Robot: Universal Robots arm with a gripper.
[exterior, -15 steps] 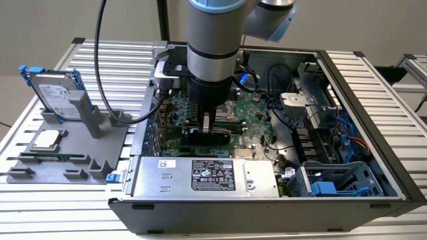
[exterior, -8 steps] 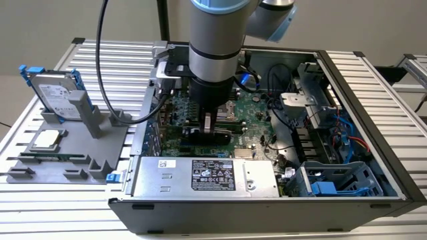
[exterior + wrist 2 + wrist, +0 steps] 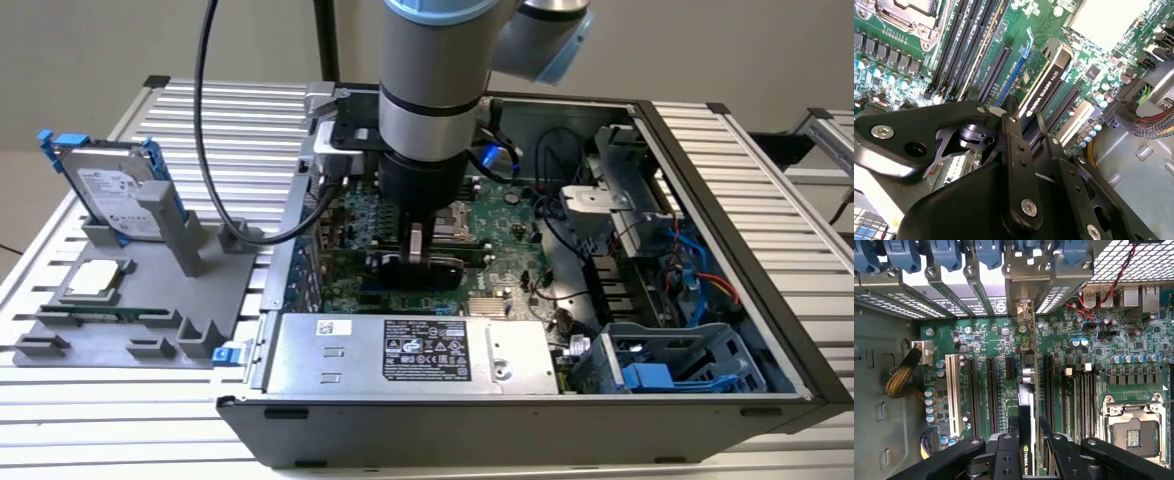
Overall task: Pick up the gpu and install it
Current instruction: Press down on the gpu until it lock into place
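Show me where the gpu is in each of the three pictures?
Exterior view: the gpu stands on edge under the arm, over the motherboard, partly hidden by the tool.
Second wrist view: the gpu runs out from between the tool's fingers, its black cooler edge facing the camera.
First wrist view: the gpu is seen edge-on, above the slots.
Shared landmark: the motherboard's long black expansion slots.

White lettering was seen along the black top edge of the gpu [image 3: 1053, 80] in both wrist views [image 3: 1026, 460]. A printed label and a small barcode sticker were carried by the silver power supply [image 3: 514, 360], and another label by the hard drive [image 3: 114, 190]
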